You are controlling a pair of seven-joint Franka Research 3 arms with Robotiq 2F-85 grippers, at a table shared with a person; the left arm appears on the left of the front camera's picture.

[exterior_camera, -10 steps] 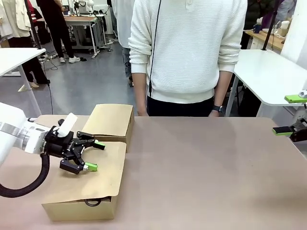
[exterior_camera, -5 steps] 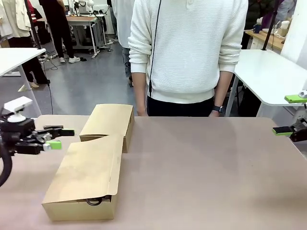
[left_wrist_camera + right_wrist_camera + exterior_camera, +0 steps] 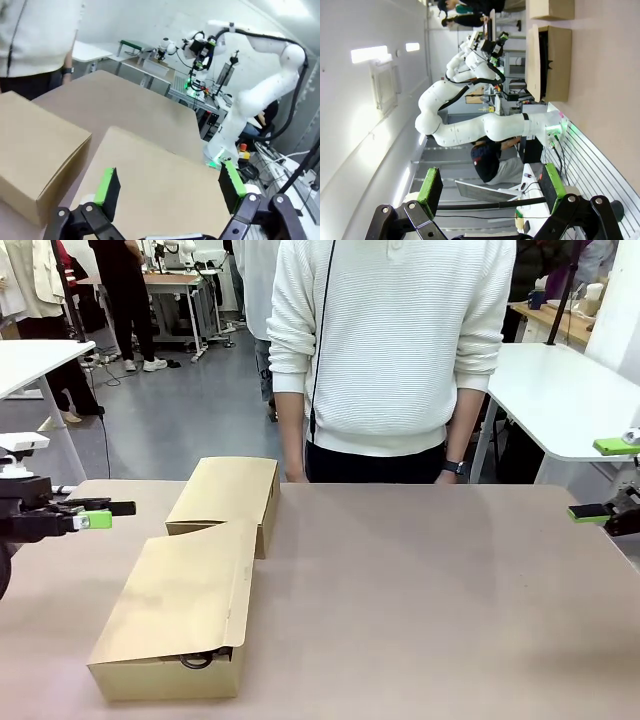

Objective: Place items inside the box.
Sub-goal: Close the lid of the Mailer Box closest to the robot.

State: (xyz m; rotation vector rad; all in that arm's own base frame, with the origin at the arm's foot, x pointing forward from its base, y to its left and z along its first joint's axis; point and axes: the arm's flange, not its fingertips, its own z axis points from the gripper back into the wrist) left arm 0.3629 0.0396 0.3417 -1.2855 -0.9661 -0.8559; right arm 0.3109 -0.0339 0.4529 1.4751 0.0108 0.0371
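Observation:
A brown cardboard box (image 3: 180, 605) lies at the table's left with its flap down over it. A second cardboard part (image 3: 228, 492) stands just behind it. Something dark (image 3: 195, 660) peeks from the slit at the box's near end; the items themselves are hidden. My left gripper (image 3: 110, 513) hovers at the table's left edge, clear of the box and open. In the left wrist view my left gripper (image 3: 170, 192) has nothing between its fingers, with the box flap (image 3: 150, 175) beyond them. My right gripper (image 3: 603, 480) hangs open at the right edge. My right gripper (image 3: 490, 187) is likewise open in the right wrist view, far from the box (image 3: 551, 62).
A person in a white sweater (image 3: 390, 350) stands at the table's far side, arms down. The brown tabletop (image 3: 430, 590) stretches bare from the box to the right edge. White tables stand beyond both sides.
My left gripper has drawn back leftward, from over the box flap to the table's left edge. The box and the right arm have not moved.

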